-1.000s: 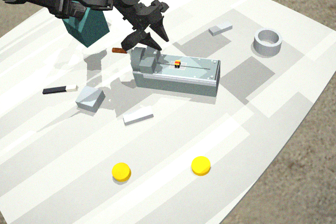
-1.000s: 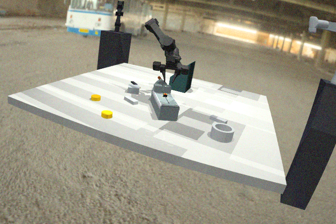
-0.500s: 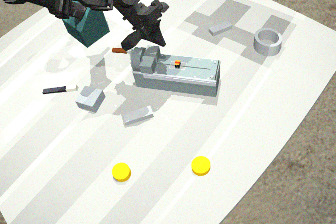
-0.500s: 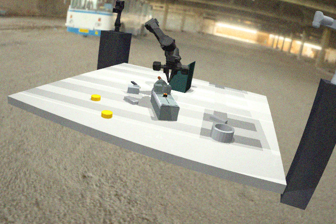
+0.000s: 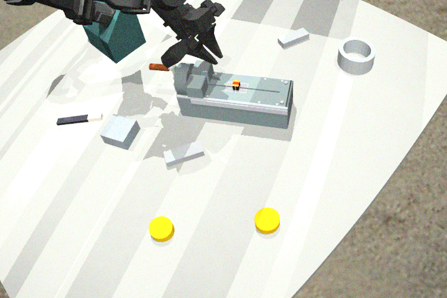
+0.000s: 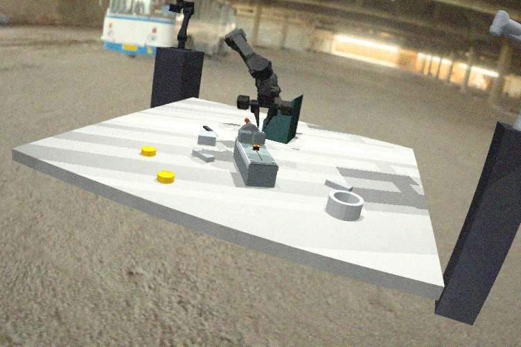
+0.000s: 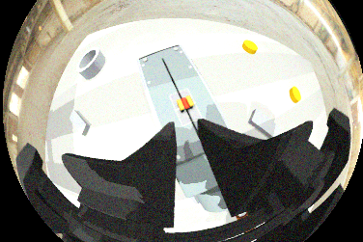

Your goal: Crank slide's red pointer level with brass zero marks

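Observation:
The grey-green machine point(image 5: 234, 113) point(image 6: 260, 175) point(image 7: 156, 68) stands on the table, a slot along its top. Its red pointer point(image 5: 236, 82) point(image 7: 184, 103) sits between the two yellow brass marks and looks about level with them; a tiny offset cannot be judged. In the exterior view the pointer is too small to read. The orange-brown crank handle point(image 5: 158, 67) point(image 6: 246, 120) sticks out beyond the head end, untouched by the fingertips. My gripper point(image 5: 219, 59) point(image 6: 260, 127) point(image 7: 186, 121) is partly open and empty, fingertips above the head end. In the wrist view the fingers hide parts of the machine.
A dark teal wedge block point(image 5: 117, 41) point(image 6: 278, 126) stands behind the gripper. A grey block point(image 5: 120, 130), a flat bar point(image 5: 183, 153) and a black-and-white stick point(image 5: 74, 119) lie nearby. A grey ring point(image 5: 355, 63) point(image 6: 343, 208), another bar point(image 5: 293, 38) and two yellow discs point(image 5: 161, 228) point(image 5: 267, 219) lie farther off.

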Robot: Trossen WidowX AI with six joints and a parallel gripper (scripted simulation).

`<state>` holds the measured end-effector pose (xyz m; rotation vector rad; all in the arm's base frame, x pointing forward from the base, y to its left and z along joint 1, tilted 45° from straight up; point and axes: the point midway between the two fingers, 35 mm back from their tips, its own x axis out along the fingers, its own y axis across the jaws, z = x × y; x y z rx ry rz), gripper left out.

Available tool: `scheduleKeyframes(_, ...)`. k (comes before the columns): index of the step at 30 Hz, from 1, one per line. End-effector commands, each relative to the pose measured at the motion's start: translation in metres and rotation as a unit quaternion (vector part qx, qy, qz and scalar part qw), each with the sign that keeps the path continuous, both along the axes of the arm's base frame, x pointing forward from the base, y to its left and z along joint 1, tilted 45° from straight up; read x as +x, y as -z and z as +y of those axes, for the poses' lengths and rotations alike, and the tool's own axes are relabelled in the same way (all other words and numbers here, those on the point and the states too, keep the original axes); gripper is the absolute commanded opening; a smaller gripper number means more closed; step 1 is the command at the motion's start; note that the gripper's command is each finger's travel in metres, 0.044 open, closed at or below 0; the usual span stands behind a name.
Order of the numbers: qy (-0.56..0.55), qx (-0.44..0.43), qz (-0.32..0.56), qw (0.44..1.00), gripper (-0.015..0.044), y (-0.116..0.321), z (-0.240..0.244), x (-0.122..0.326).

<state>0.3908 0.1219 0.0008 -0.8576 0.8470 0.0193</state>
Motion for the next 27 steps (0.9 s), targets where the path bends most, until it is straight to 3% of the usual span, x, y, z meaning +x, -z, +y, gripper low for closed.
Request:
scheduleKeyframes(1,0.000,0.000,0.000,1.000,0.0184,-0.0001,-0.0001,0.0000)
scheduleKeyframes(10,0.000,0.000,0.000,1.000,0.0420,-0.0001,-0.0001,0.0000)
scheduleKeyframes(12,0.000,0.000,0.000,1.000,0.0440,-0.0001,-0.0001,0.0000)
scheduleKeyframes(27,0.000,0.000,0.000,1.000,0.0046,-0.0001,-0.0001,0.0000)
